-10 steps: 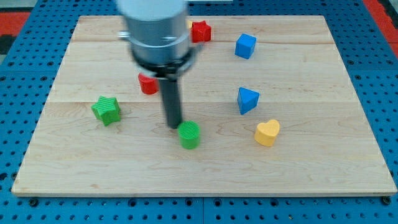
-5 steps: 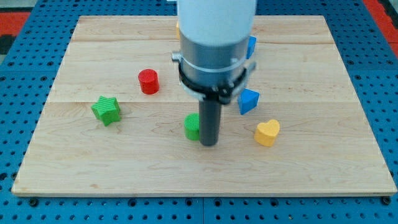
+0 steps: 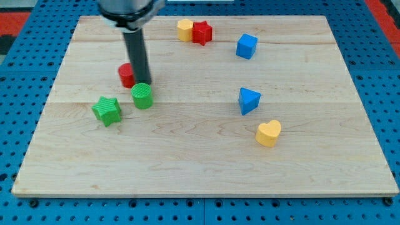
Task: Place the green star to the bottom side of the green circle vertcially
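Dark rod, no gripper, nothing grasped; my tip (image 3: 140, 84) down on the board at the top edge of the green circle (image 3: 142, 96), touching or nearly so, red cylinder (image 3: 127, 75) just at its left and partly covered. Green star (image 3: 107, 110) just beside the circle, on the view's left and slightly lower, small gap between. Further out: yellow block (image 3: 184, 29) touching red star (image 3: 201, 32) near the view's top, 2 blue blocks, cube (image 3: 247, 46) and wedge-like one (image 3: 249, 100), yellow heart (image 3: 269, 133) on the view's right.

Step in hand, probably: clear off the circle, get round to the star's left, sweep it rightward and down to sit straight under the circle. Best approached wide, short pushes through the star's centre, no nudging circle or red cylinder.

Hidden: arm body cut off at the top; exact tip contact hard to tell; red cylinder's right side behind the rod.
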Controlling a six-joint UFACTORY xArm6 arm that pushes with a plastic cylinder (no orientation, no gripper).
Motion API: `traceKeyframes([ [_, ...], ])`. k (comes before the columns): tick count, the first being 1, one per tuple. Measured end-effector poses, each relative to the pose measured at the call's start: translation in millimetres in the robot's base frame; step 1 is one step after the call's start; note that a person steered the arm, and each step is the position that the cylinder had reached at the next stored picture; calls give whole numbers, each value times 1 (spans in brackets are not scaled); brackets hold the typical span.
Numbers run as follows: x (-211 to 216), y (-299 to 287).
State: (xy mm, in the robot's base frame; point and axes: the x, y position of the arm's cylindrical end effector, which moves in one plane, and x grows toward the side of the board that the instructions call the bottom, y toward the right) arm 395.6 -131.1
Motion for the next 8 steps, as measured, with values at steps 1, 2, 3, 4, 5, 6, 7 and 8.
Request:
traceKeyframes([
  [1, 14, -22],
  [2, 42, -21],
  [3, 61, -31],
  [4, 83, -37],
  [5, 91, -40],
  [6, 91, -42],
  [7, 91, -50],
  [8, 91, -55],
])
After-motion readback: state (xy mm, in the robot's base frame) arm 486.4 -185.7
